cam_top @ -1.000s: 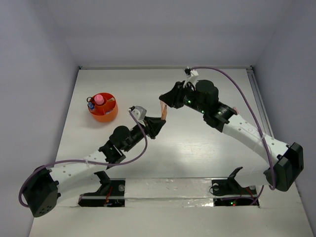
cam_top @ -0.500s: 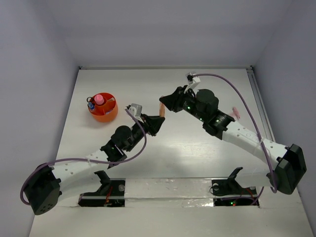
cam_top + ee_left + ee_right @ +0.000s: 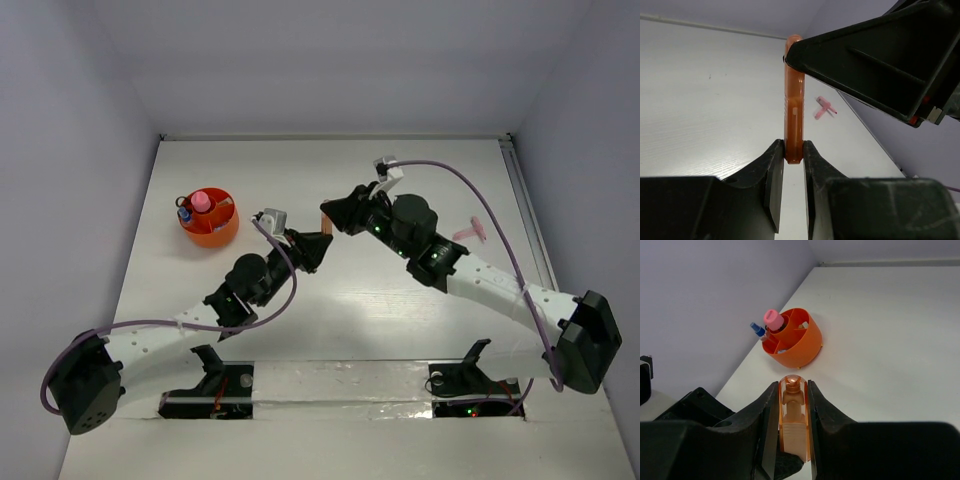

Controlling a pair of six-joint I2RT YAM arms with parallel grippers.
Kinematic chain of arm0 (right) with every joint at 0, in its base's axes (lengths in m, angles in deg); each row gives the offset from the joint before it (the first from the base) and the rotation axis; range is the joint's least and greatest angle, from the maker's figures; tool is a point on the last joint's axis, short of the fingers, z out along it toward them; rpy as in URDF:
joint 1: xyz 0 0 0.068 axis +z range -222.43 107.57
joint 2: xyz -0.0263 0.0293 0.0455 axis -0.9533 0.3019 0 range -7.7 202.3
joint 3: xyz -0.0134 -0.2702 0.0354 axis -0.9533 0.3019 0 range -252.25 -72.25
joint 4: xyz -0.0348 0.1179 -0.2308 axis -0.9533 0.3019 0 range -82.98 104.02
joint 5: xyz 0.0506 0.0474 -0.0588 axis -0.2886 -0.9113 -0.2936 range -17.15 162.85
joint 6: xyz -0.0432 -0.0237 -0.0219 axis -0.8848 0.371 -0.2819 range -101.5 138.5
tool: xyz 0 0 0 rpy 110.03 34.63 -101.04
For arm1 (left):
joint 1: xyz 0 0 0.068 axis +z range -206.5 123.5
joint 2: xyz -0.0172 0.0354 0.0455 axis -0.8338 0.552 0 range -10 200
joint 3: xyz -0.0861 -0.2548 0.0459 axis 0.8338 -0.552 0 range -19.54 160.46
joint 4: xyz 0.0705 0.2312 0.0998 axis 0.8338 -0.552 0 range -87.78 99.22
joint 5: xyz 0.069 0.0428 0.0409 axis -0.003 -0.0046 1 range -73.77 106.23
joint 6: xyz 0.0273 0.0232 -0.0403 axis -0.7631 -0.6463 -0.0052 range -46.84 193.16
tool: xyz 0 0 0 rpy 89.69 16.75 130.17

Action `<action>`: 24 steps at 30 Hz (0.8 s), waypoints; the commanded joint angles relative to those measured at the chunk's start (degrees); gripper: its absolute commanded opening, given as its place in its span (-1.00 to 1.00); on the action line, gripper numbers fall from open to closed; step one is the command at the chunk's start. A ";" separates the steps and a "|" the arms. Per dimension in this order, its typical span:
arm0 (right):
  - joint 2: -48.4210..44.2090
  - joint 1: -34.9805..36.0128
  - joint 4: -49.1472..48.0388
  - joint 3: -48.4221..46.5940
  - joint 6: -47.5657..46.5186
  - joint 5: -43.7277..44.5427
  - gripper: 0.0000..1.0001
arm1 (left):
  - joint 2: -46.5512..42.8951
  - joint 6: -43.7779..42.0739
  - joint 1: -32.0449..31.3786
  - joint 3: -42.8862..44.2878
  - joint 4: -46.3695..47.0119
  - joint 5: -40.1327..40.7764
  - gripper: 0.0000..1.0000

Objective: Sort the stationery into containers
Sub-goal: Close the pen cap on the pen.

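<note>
An orange marker [image 3: 794,100] is held above the table between both grippers. My left gripper [image 3: 794,152] is shut on its lower end. My right gripper [image 3: 792,386] is shut on its clear orange cap [image 3: 793,405]. From above, the two grippers meet tip to tip, and only a short stretch of the marker [image 3: 325,213] shows. The round orange-red cup [image 3: 212,228] stands to the left, holding a pink tube [image 3: 201,201] and a blue-white marker [image 3: 184,211]. In the right wrist view the cup [image 3: 799,342] lies ahead of the fingers.
A small pink piece [image 3: 470,232] lies on the table right of the right arm, and the left wrist view shows this pink piece [image 3: 824,107] past the marker. Grey walls close in the left, back and right.
The right gripper has turned a little, still holding the marker. The left gripper has turned a little too. The pink piece has come out from behind the right arm.
</note>
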 commanded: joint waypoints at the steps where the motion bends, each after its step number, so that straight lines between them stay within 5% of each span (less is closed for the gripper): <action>1: -2.04 2.72 -1.45 3.55 -1.02 2.04 -0.97 | -1.98 -1.21 0.18 4.45 5.28 3.16 -1.00; 24: -1.43 10.98 -1.28 22.89 8.38 -0.42 -1.00 | -5.23 -10.62 5.36 20.09 -4.66 5.29 -1.00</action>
